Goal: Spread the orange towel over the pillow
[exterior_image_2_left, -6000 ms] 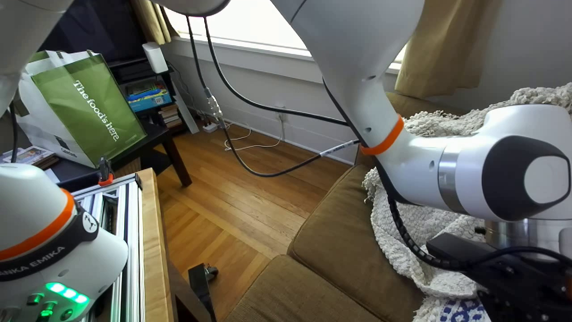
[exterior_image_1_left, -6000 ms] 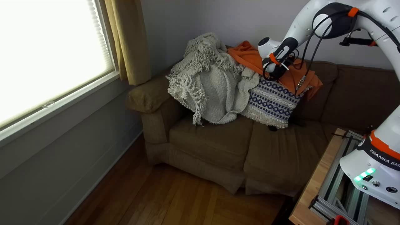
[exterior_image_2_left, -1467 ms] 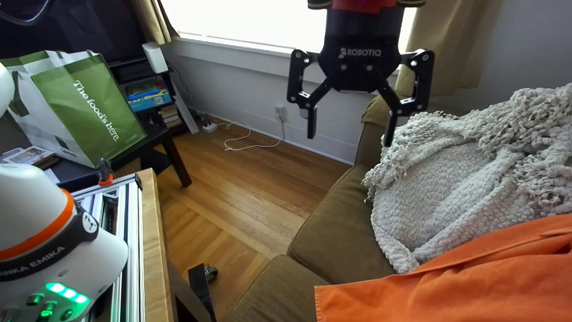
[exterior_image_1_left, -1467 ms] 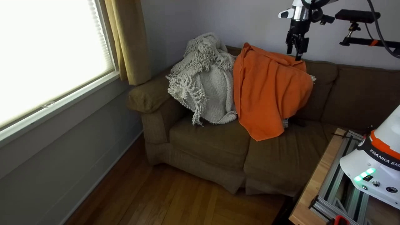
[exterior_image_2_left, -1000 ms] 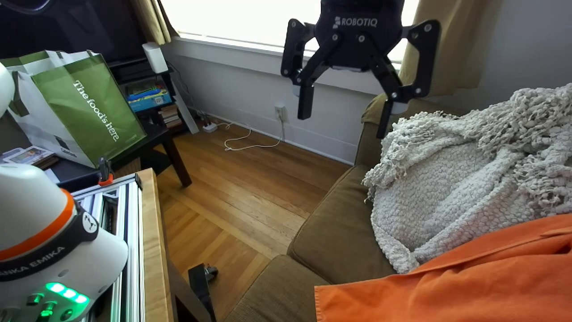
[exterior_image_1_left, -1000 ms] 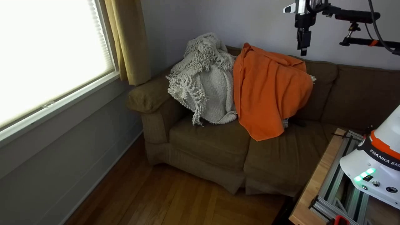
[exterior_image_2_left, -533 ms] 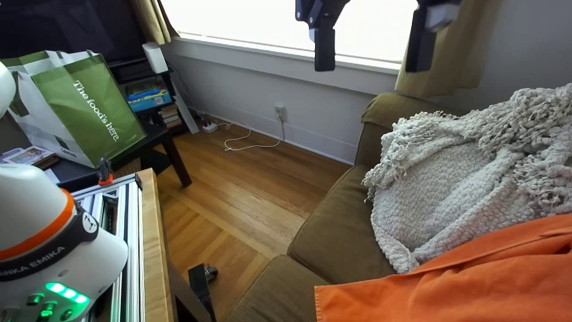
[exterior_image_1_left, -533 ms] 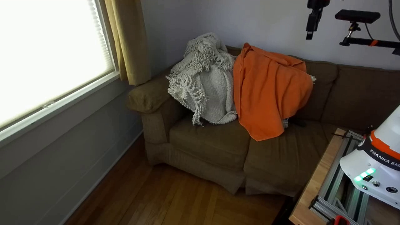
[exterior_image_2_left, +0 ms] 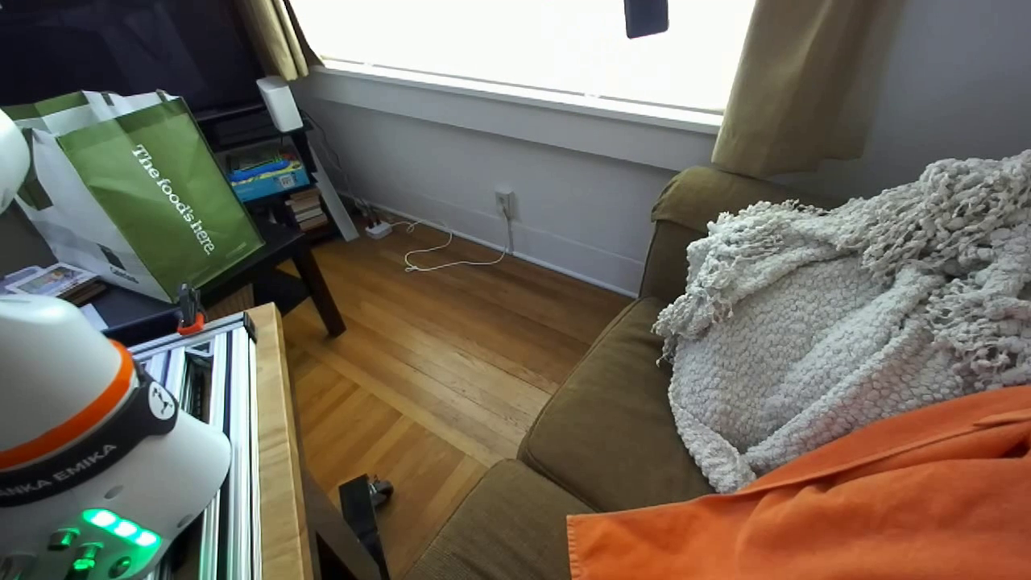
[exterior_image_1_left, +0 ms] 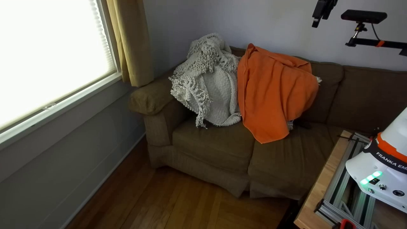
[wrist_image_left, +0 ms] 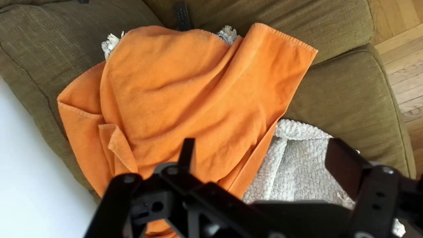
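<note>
Your gripper [wrist_image_left: 265, 153] is released: its jaws stand apart with nothing between them. The orange towel [wrist_image_left: 188, 86] lies draped over the pillow [wrist_image_left: 110, 45] on the sofa [exterior_image_1_left: 216, 146], below your gripper and well apart from it. Any corrective move therefore probably calls for a descent. The towel's long axis appears to run from the backrest [exterior_image_1_left: 365, 92] down to the seat cushion [exterior_image_1_left: 286, 156]; its lower hem [wrist_image_left: 287, 39] points toward the cushion's front edge. The pillow shows at two edges.
</note>
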You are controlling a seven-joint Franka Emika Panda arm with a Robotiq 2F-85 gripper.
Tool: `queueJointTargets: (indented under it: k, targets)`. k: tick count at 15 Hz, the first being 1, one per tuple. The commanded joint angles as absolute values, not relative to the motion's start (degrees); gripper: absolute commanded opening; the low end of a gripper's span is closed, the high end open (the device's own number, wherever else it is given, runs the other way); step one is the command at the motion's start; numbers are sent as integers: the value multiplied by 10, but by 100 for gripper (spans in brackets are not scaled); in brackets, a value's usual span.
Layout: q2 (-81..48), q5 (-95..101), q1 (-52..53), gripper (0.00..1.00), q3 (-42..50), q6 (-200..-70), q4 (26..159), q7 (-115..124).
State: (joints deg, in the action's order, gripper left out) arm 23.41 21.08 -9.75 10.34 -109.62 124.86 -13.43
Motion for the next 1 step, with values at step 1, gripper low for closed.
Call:
queueJointTargets:
  k: [1]
  targets:
    - [234,211,-96,100,104,-1096,1248,-134]
